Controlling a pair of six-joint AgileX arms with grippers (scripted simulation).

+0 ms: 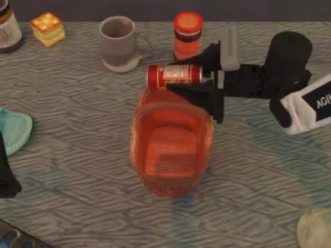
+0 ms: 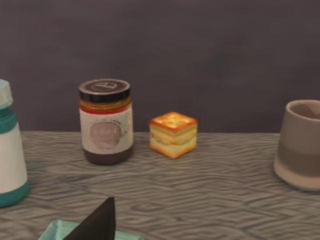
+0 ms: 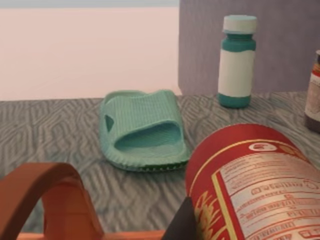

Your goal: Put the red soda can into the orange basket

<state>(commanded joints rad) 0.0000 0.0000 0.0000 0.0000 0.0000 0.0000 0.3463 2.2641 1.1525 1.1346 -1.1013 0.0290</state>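
Holding the red soda can (image 1: 173, 76) sideways, the right gripper (image 1: 192, 77) has its jaws closed on the can's red body, one finger on each side. The can juts out from the jaws toward the table's left, raised over the far rim of the orange basket (image 1: 138, 150). The grey mug (image 1: 119, 42) and an orange-lidded jar (image 1: 187, 33) stand beyond the jaws. The left arm (image 1: 6, 170) is parked at the left edge.
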